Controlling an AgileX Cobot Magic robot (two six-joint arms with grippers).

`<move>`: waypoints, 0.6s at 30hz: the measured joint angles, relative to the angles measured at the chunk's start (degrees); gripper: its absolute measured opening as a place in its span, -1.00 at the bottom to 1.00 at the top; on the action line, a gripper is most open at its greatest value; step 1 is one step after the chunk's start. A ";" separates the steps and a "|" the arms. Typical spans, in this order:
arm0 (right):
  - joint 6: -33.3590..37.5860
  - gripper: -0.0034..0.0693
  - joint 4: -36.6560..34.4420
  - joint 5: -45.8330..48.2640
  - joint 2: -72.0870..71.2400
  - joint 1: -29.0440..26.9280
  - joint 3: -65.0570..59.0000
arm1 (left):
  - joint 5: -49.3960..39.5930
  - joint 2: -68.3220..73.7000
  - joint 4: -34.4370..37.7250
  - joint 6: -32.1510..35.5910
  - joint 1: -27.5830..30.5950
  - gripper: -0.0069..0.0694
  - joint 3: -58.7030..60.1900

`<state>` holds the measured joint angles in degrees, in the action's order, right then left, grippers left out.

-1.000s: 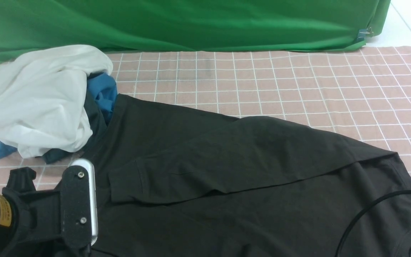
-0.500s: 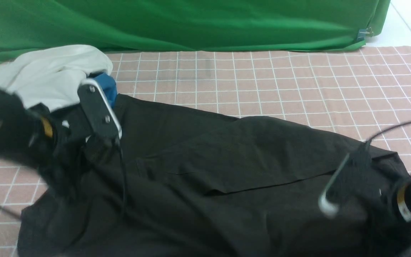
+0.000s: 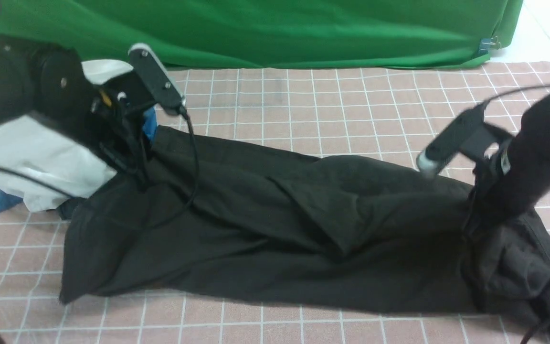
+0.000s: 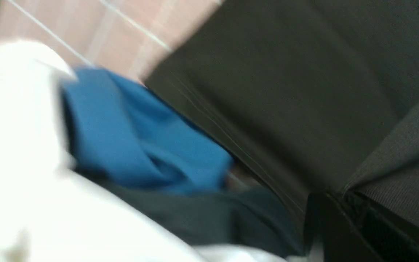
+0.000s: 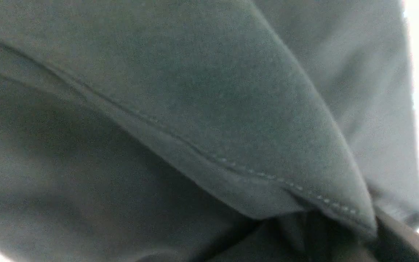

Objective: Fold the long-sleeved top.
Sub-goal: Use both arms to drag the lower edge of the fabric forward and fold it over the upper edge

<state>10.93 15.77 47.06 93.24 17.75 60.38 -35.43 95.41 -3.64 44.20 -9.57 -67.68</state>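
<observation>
The long-sleeved top [image 3: 265,229], very dark brownish-black, lies crumpled in a wide band across the checked tablecloth [image 3: 351,105]. My left gripper [image 3: 137,177] is shut on the top's far-left edge, beside the pile of other clothes. In the left wrist view, the top [image 4: 286,91] runs down into the dark jaws of the left gripper [image 4: 335,203]. My right gripper [image 3: 470,223] is shut on the top's right end, and the cloth bunches below it. The top's stitched hem [image 5: 231,163] fills the right wrist view and runs into the right gripper [image 5: 340,233], whose fingertips are buried in fabric.
A white garment [image 3: 31,153], a blue cloth [image 3: 150,125] and a dark charcoal cloth [image 4: 202,214] are piled at the left, touching the top. A green backdrop [image 3: 256,28] closes the far side. A black cable [image 3: 191,157] hangs from the left arm over the top.
Both arms have swung away from the near edge, carrying the top's near part back over itself. The flat garment is now a rumpled, narrower band.
</observation>
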 joint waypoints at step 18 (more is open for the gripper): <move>2.49 -0.36 -2.47 -6.16 13.71 -8.08 6.28 | 6.56 15.28 -0.76 0.04 0.00 -0.76 -12.09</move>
<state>13.42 13.30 40.91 106.94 9.67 66.66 -28.87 110.69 -4.40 44.24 -9.57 -79.77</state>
